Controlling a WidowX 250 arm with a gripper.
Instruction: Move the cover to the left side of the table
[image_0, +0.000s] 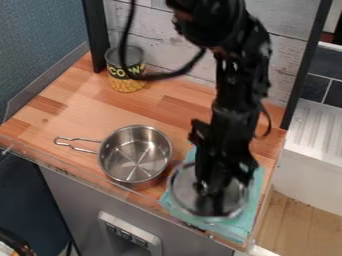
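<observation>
The gripper (212, 200) hangs down over the right front of the wooden table (73, 117), directly at the cover. Beneath it lies the round, clear cover (186, 197) with a metal rim, resting on a teal cloth (242, 227). The gripper hides the middle of the cover, and I cannot tell whether it holds it.
A steel pot (137, 155) stands left of the cover, its wire handle pointing left. At the back left is a corn can (125, 70). Behind the table rises a white plank wall with black posts; a clear edging runs along the front.
</observation>
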